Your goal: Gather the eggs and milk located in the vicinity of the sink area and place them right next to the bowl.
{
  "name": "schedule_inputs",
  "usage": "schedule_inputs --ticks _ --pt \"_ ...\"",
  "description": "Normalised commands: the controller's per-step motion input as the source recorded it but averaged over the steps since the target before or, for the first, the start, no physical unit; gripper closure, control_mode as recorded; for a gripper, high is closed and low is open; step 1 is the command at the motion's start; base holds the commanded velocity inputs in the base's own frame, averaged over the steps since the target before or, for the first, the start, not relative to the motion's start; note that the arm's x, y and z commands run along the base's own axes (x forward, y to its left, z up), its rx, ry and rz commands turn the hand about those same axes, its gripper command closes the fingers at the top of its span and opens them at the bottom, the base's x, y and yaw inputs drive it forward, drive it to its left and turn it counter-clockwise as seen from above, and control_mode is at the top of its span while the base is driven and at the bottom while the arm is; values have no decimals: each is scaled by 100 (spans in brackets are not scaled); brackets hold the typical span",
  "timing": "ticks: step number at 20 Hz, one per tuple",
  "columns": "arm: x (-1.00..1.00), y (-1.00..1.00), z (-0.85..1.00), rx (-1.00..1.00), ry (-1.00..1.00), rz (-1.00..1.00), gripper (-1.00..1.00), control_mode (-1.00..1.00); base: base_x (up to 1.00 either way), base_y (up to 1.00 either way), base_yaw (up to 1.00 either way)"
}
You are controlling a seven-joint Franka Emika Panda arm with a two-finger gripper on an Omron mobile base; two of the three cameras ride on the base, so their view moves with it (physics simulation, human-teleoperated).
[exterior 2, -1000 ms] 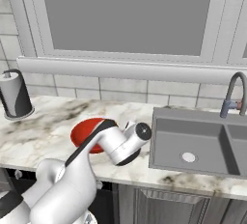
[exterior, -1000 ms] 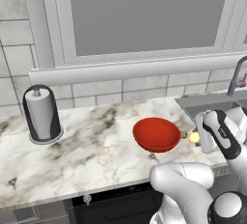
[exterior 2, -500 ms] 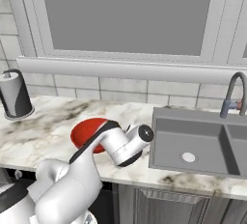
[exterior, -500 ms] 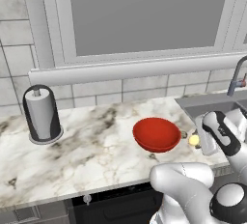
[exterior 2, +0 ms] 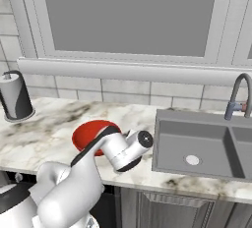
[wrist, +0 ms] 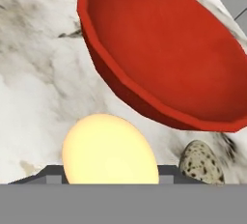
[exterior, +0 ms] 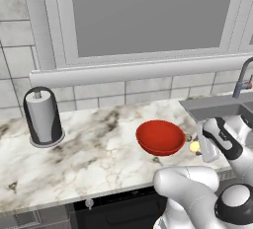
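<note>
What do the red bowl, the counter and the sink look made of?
Red bowl: plain and glossy with faint facets along the rim, likely plastic or glazed ceramic. Counter: white with grey-brown veining, polished marble or a marble-look slab. Sink: uniform matte grey, probably brushed steel, though the render leaves it open.

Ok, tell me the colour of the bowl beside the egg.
Bright glossy red; the bowl shows best in the hand view.

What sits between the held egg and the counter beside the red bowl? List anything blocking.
Nothing visible blocks it. The pale-yellow egg hangs close by the red bowl over marble counter; a small speckled egg lies beside the bowl, off to one side.
</note>
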Motion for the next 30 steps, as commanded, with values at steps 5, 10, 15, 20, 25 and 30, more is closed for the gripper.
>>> schedule_inputs --ticks 5,10,15,20,25,30 --pt "6 13 -11 0 0 0 100 -100 0 0 0" --pt "15 4 -12 0 1 -1 100 -100 0 0 0" --pt "22 0 -8 0 2 -1 100 -100 0 0 0" --pt "18 0 -3 0 1 -1 100 -100 0 0 0" --pt "6 0 -8 0 0 -2 100 -100 0 0 0" --pt "0 0 -7 0 0 -2 -100 -100 0 0 0"
